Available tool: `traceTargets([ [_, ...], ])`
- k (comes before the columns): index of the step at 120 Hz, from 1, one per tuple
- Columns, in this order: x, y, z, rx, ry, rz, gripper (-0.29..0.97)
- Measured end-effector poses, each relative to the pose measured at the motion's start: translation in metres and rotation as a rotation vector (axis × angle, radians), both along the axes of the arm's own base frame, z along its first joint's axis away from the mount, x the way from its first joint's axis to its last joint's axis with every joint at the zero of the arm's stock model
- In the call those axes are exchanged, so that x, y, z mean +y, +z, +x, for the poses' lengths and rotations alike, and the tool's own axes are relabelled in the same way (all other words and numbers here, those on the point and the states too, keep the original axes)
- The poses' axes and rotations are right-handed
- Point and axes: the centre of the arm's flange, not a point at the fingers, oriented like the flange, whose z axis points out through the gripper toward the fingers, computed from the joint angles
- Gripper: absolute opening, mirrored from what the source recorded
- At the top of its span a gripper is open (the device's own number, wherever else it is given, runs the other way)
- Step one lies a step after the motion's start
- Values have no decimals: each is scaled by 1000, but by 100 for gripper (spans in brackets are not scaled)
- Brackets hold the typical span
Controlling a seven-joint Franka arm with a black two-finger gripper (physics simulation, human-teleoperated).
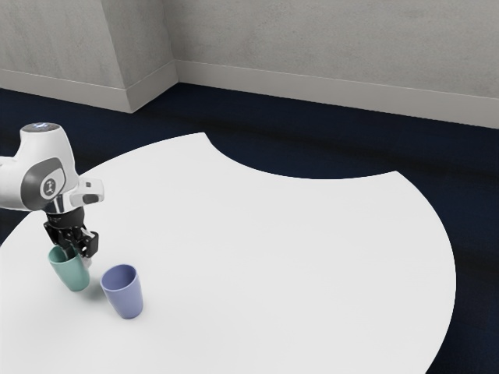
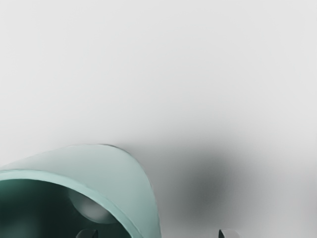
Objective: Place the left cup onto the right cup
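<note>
1. Periwinkle-blue cup (image 1: 122, 292). Lower left of the exterior view and closest to that lens. It stands upright with its mouth open and nothing touching it. This is the receiving cup.

2. Franka arm (image 1: 43, 175). Far left edge of the exterior view, white and grey, bent down toward the table.

3. Gripper (image 1: 72, 243). Directly under the arm, at the rim of the teal-green cup. The claw is released. In the wrist view one fingertip (image 2: 86, 233) sits inside the cup and the other stands outside, with the wall between them and neither seen pressing on it. Nothing is grasped.

4. Teal-green cup (image 1: 70, 271) (image 2: 99, 168). It rests on the table just left of the periwinkle cup, near it but apart. This is the cup to be carried.

5. White round table (image 1: 296, 257). It spreads to the right.

Hazards, as judged:
- A pinch on one thin wall may let the cup swing or slip once lifted.
- Closing off-centre could push the cup sideways into its neighbour.
- A low carry might clip the periwinkle rim and topple it.
- A tilted release would leave the cup skewed instead of seated.
</note>
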Motion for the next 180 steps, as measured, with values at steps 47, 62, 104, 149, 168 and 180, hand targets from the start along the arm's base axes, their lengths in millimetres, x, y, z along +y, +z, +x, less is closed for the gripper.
traceTargets([
  [47,0,-1,0,1,0,0,14],
  [62,1,-1,0,1,2,0,10],
  [104,0,-1,0,1,1,0,-2],
  [149,0,1,0,-2,3,2,-10],
  [168,1,5,0,-9,4,7,-11],
  [180,0,10,0,-17,5,10,-11],
])
